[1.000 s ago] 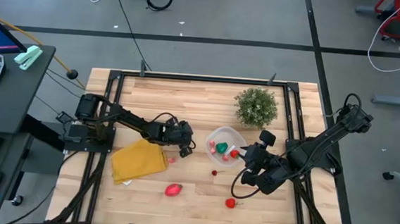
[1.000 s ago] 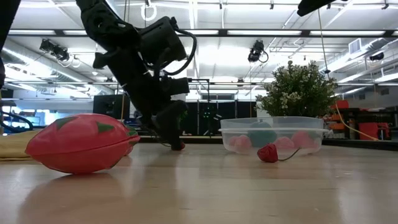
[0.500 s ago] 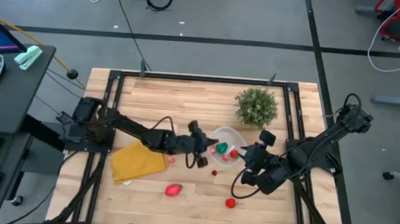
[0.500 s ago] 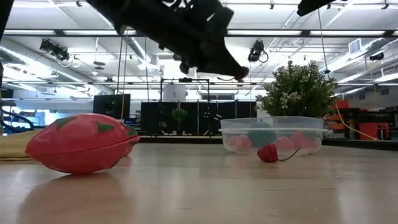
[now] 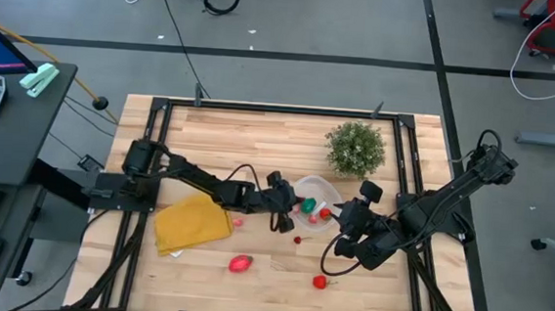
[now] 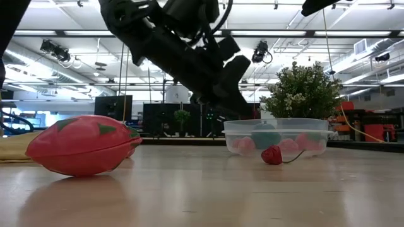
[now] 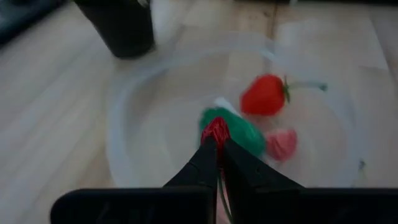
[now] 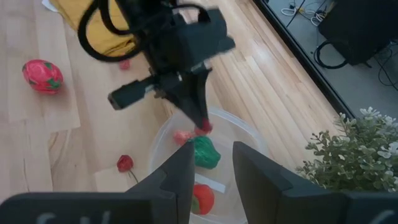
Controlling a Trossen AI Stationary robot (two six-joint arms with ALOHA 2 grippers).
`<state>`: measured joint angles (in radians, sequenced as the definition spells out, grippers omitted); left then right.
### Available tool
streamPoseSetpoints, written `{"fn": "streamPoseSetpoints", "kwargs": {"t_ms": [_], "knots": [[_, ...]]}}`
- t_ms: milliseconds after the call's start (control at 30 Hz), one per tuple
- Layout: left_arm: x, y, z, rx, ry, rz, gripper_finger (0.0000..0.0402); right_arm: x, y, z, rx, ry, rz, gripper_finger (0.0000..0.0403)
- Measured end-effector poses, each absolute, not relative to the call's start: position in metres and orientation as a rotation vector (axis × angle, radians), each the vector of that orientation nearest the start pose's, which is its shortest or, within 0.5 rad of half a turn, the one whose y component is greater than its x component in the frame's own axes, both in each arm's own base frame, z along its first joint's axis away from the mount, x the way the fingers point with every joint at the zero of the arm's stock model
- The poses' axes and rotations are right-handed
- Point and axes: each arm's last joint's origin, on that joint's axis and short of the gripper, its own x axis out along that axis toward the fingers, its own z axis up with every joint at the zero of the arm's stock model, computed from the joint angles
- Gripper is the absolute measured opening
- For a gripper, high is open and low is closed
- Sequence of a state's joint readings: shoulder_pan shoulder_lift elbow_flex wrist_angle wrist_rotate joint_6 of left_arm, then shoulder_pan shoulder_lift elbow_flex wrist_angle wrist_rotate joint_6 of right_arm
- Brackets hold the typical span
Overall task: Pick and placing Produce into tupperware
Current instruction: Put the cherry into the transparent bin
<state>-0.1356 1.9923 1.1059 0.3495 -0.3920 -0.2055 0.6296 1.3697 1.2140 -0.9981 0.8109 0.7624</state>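
Left wrist view: a small red produce piece [image 7: 216, 129] is pinched in the left gripper [image 7: 217, 144], over the tupperware [image 5: 313, 201] at table centre. Right gripper [image 8: 210, 163], fingers apart, waits at 4 o'clock.

the high view hangs above me and looks straight down on the whole table [image 5: 259, 135], both my arms and the floor around it. the low view sits at table-top height, close behind a big red toy fruit [image 6: 82, 144], and looks level across the wood into the room. my left wrist view looks forward past my left gripper [image 7: 216, 138], very near the tupperware [image 7: 124, 118]. my right wrist view looks past my right gripper [image 8: 210, 163] from farther off, taking in the same tupperware [image 8: 249, 134], the potted plant [image 8: 354, 149] and my other arm. all four views share the tupperware [image 5: 326, 189] [image 6: 278, 125].
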Motion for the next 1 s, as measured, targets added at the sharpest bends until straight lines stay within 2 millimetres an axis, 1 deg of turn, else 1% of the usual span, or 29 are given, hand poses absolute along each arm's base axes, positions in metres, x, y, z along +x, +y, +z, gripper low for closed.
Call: {"fn": "streamPoseSetpoints", "kwargs": {"t_ms": [100,300,467,567,667,733,800,867,1000], "knots": [[0.410,-0.046,0.142,-0.071,0.505,0.256,0.0036,0.218,0.133,0.303,-0.049,0.728,-0.460,0.0117],[0.411,-0.047,0.144,-0.073,0.493,0.247,0.0101,0.218,0.133,0.303,-0.051,0.728,-0.460,0.0117],[0.411,-0.047,0.144,-0.068,0.495,0.246,0.0140,0.219,0.134,0.301,-0.050,0.730,-0.464,0.0117],[0.410,-0.046,0.148,-0.045,0.489,0.241,0.0154,0.220,0.134,0.286,-0.069,0.754,-0.449,0.0117],[0.409,-0.044,0.155,-0.041,0.476,0.248,0.0161,0.219,0.135,0.263,-0.043,0.833,-0.376,0.0117],[0.408,-0.042,0.163,-0.048,0.452,0.252,0.0161,0.216,0.136,0.248,-0.014,0.919,-0.295,0.0117],[0.407,-0.039,0.174,-0.056,0.421,0.255,0.0158,0.215,0.138,0.235,0.018,0.955,-0.223,0.0117],[0.405,-0.039,0.186,-0.063,0.387,0.259,0.0154,0.219,0.142,0.226,0.018,0.906,-0.156,0.0117],[0.399,-0.038,0.208,-0.021,0.347,0.273,0.0143,0.234,0.152,0.224,0.031,0.694,0.031,0.0117]]}}
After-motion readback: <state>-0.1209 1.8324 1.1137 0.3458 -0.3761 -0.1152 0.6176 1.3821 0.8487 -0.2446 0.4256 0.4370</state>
